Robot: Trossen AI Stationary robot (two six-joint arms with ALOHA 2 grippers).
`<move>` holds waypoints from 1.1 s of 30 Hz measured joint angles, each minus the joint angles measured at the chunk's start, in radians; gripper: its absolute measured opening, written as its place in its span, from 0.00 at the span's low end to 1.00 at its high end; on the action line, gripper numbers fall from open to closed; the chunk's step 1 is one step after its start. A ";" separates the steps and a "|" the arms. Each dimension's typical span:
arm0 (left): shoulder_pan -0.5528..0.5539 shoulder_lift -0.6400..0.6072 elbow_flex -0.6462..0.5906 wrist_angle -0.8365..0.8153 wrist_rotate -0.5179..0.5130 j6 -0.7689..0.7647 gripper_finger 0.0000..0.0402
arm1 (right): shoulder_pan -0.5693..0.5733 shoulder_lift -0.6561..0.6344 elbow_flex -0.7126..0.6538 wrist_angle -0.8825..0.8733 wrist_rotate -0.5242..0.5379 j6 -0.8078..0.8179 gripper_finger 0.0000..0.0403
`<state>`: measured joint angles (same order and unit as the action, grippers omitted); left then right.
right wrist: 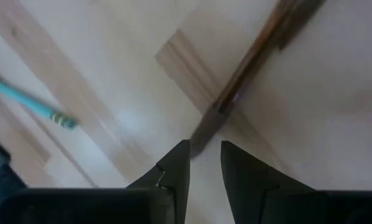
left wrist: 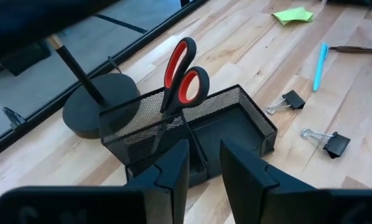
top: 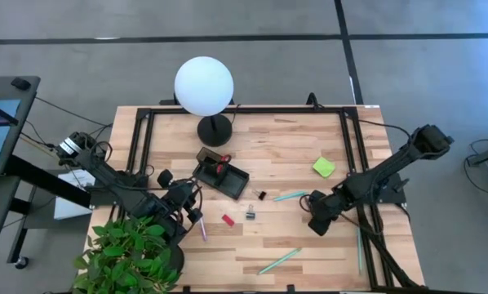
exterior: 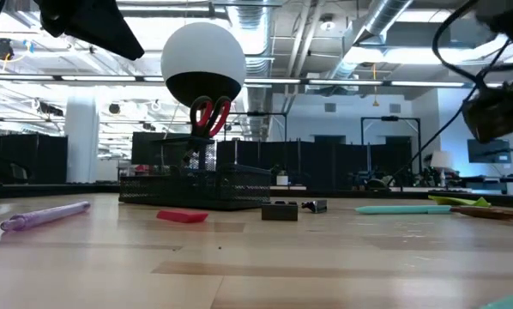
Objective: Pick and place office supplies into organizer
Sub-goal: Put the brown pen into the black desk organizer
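The black mesh organizer (top: 228, 178) stands at mid-table with the red-handled scissors (left wrist: 183, 73) upright in its tall cup. My left gripper (left wrist: 203, 163) hovers just near-left of it, open and holding nothing. Loose on the wood lie a purple pen (top: 201, 227), a red block (top: 228, 219), two black clips (top: 250, 212), teal pens (top: 290, 196), a lime-green sticky pad (top: 324, 167) and a dark brown pen (right wrist: 260, 56). My right gripper (right wrist: 204, 155) hangs over the brown pen's end, pointing steeply down, fingers slightly apart. Its fingertips are close to the table.
A lamp with a round black base (top: 215, 129) and white globe (top: 203, 86) stands behind the organizer. A potted plant (top: 130, 253) fills the near-left corner. A black frame rail (top: 244, 109) borders the tabletop. More teal pens (top: 278, 261) lie near the front edge.
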<state>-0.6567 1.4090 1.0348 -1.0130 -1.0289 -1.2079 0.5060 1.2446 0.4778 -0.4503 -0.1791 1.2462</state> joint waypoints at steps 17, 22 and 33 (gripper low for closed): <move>0.000 0.000 0.000 0.002 0.001 0.000 0.21 | -0.028 0.117 0.009 0.017 -0.008 0.033 0.21; 0.000 0.000 0.000 0.002 0.001 0.000 0.21 | -0.029 0.108 -0.001 0.060 -0.001 -0.166 0.20; 0.000 0.000 0.000 0.008 -0.002 0.051 0.21 | -0.025 0.140 0.008 0.060 0.073 -0.129 0.14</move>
<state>-0.6567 1.4090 1.0348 -1.0045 -1.0308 -1.1566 0.4808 1.3842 0.4854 -0.3902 -0.1066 1.1172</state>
